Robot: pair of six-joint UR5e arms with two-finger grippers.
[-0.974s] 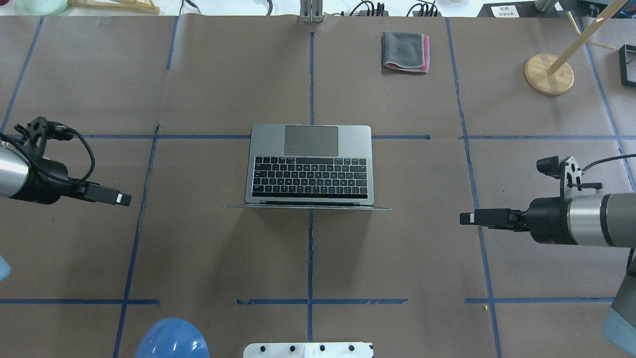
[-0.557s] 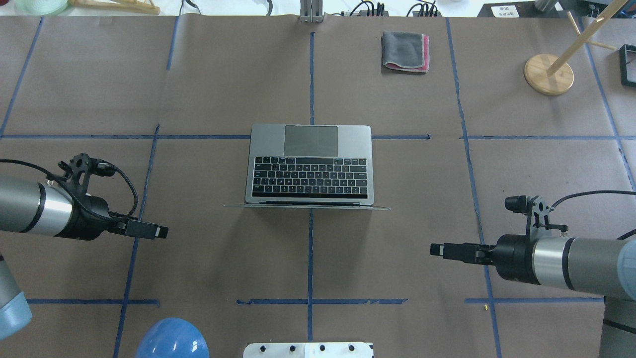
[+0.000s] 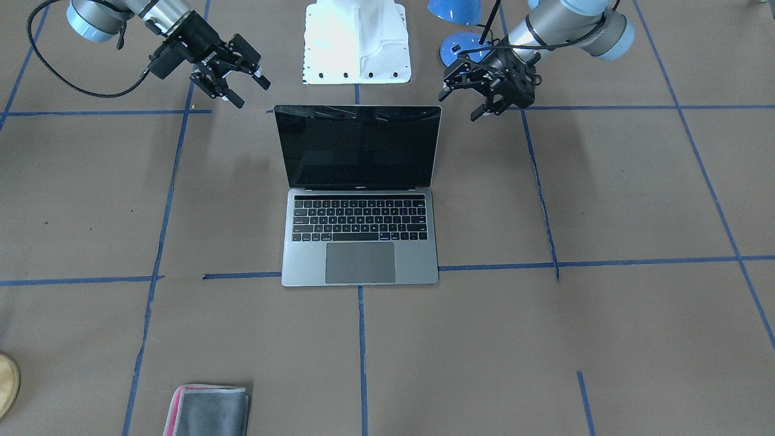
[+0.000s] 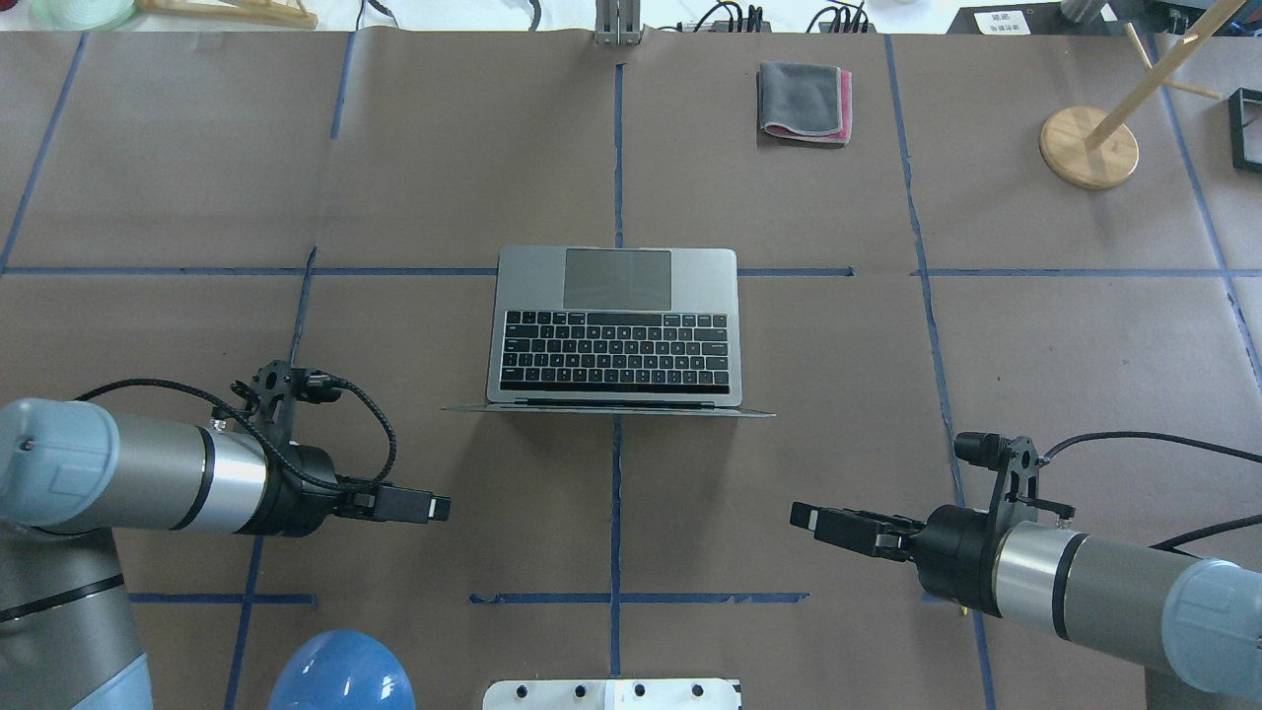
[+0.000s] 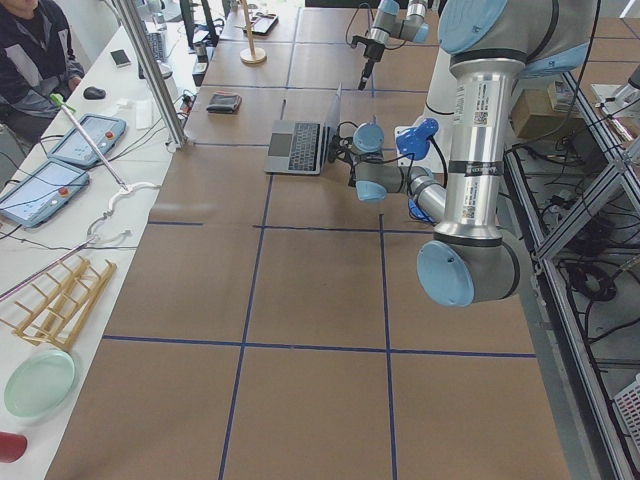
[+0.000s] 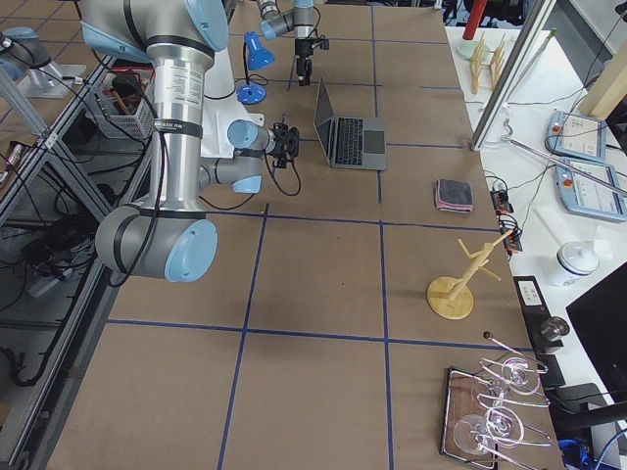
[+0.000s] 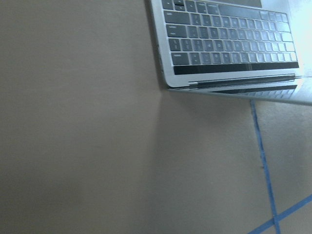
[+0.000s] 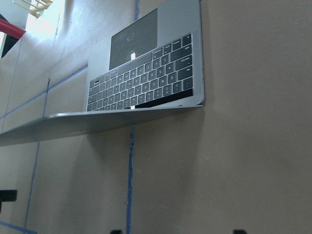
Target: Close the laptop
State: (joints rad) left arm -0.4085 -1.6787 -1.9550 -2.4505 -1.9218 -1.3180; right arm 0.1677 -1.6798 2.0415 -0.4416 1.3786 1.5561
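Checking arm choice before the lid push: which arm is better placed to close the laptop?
Left, marginally. Both hover behind the open laptop on the robot's side; overhead, the left gripper lines up with the lid's end, while the right gripper sits just outside the other end.

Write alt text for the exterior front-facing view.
An open space-grey laptop sits centred, dark screen facing the camera. The left end effector and right end effector hover open beside its lid's top corners, touching nothing; a folded cloth lies bottom left.

The laptop [image 4: 616, 325] central on the table [image 4: 394, 197]; left hand [image 4: 442, 508] and right hand [image 4: 799, 515] behind its lid.
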